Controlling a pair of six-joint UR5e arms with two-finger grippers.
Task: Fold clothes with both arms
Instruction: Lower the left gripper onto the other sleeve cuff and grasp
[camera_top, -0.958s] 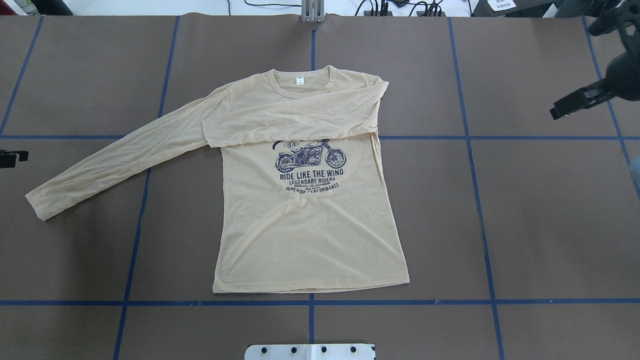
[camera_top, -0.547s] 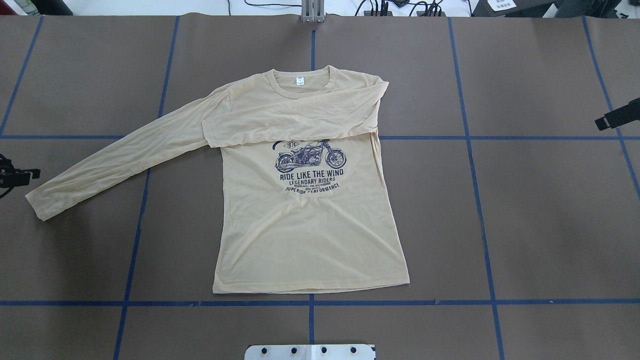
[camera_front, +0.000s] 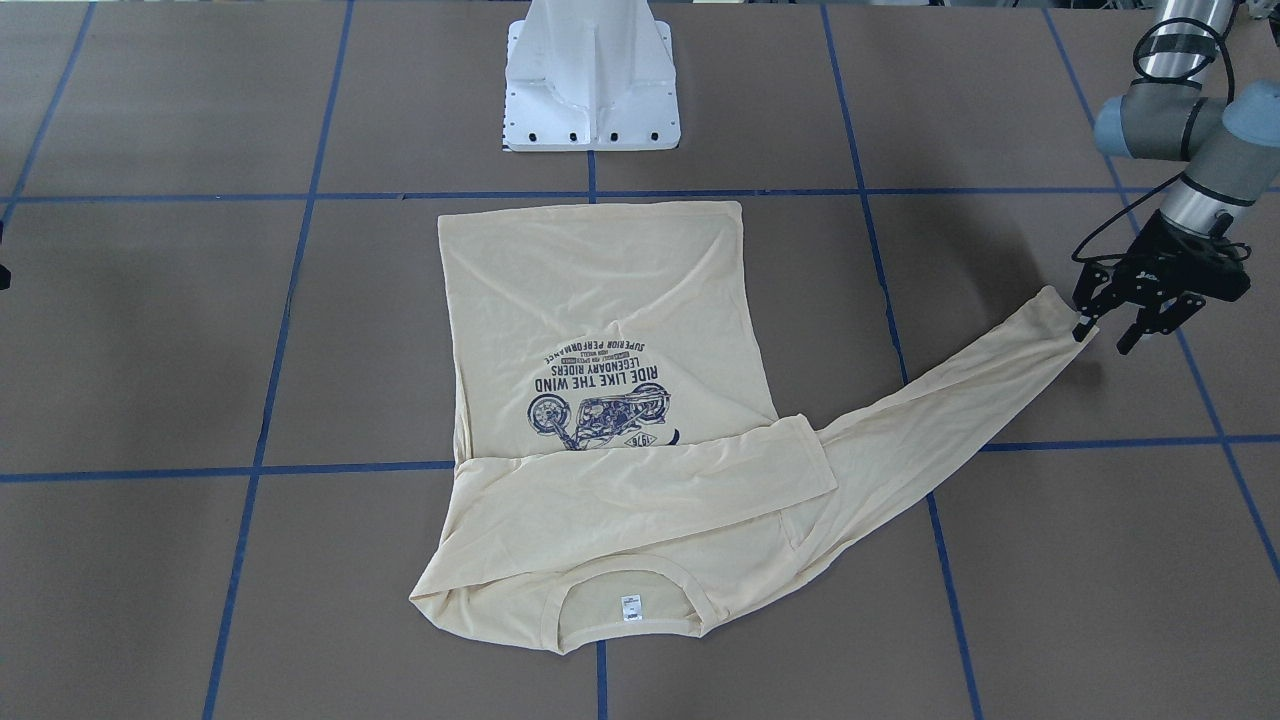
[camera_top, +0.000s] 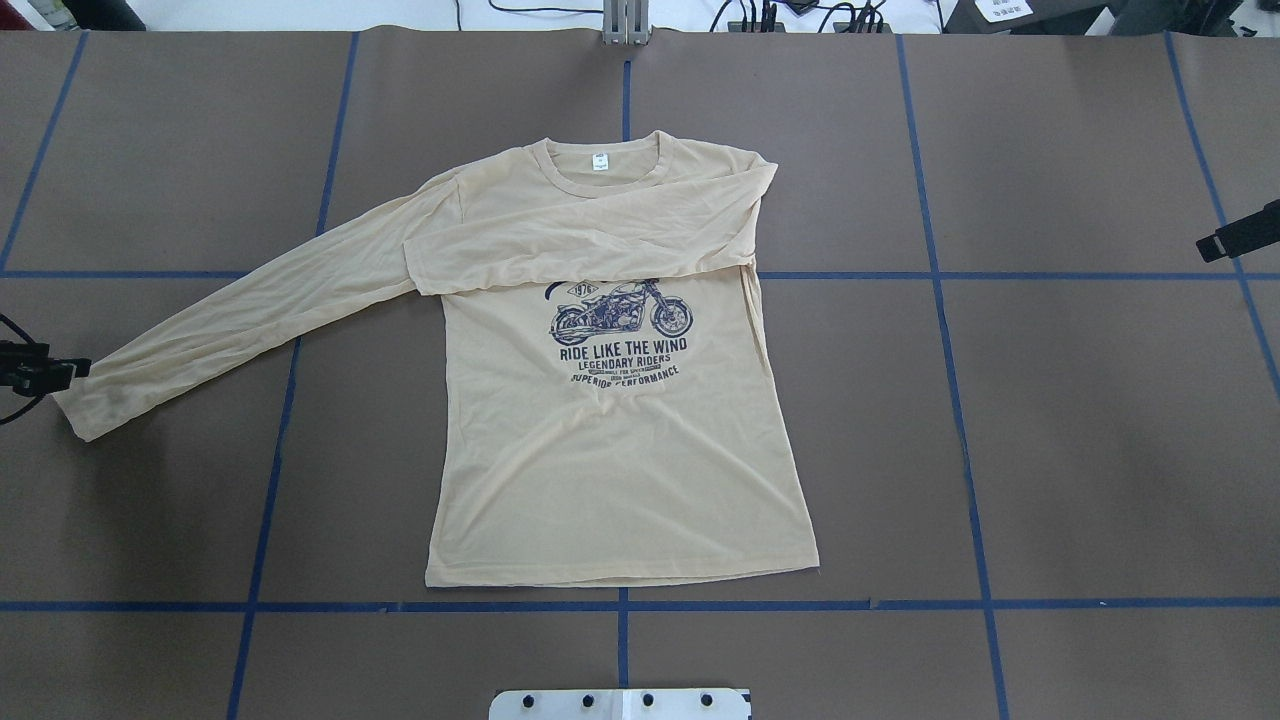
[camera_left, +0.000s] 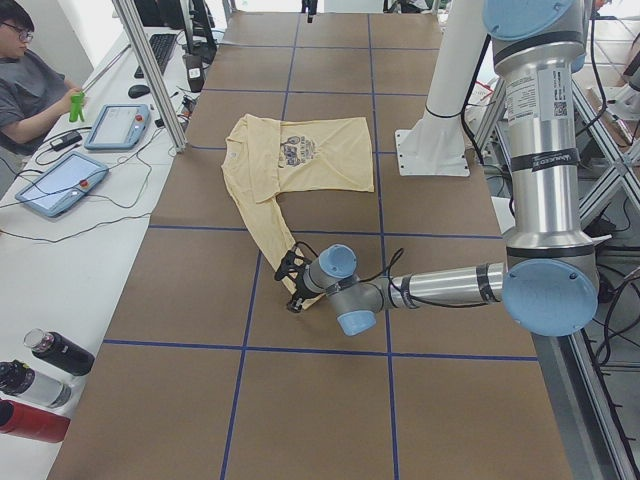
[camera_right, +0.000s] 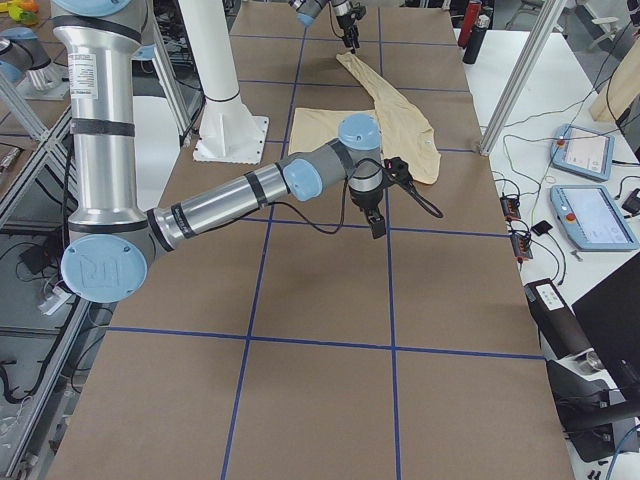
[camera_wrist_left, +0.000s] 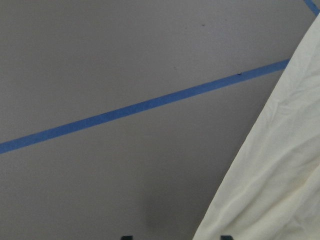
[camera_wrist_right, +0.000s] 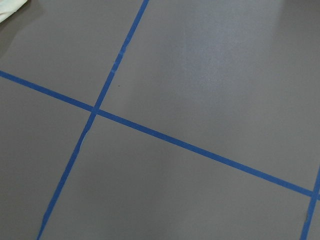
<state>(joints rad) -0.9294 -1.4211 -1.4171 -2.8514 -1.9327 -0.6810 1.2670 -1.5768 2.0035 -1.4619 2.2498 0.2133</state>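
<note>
Shirt (camera_top: 620, 470) lies flat, print side up, near the middle of the brown surface (camera_top: 1050, 450), which is marked off by blue tape lines (camera_top: 940, 275). The collar (camera_top: 603, 185) and its white neck tag (camera_top: 599, 160) point away from the white pedestal base (camera_front: 592, 80), and the hem is nearest the base. The navy motorcycle print (camera_top: 620, 335) is partly covered along its top by the folded sleeve (camera_top: 580, 250), which lies across the chest from the shoulder on the robot's right. The other sleeve (camera_top: 250, 320) is stretched out at a slant toward the robot's left, with its cuff at the far end. Left pincer (camera_front: 1105, 335) sits at that cuff with its jaws partly open and closing. In the front-facing view one fingertip (camera_front: 1083, 327) is at the cuff's edge, and whether it touches cannot be told. The left wrist view shows both fingertips at the bottom edge, with the cloth's border running between them and one tip over the cloth. Nothing is gripped. Right pincer (camera_top: 1240, 232) shows only as a black bar at the overhead view's right edge, over bare surface and well apart from the shirt. Its jaws are wide open. The right wrist view shows a tape crossing and a cream corner of cloth at top left. A seated person (camera_left: 30, 90) is at the side bench in the left exterior view.
</note>
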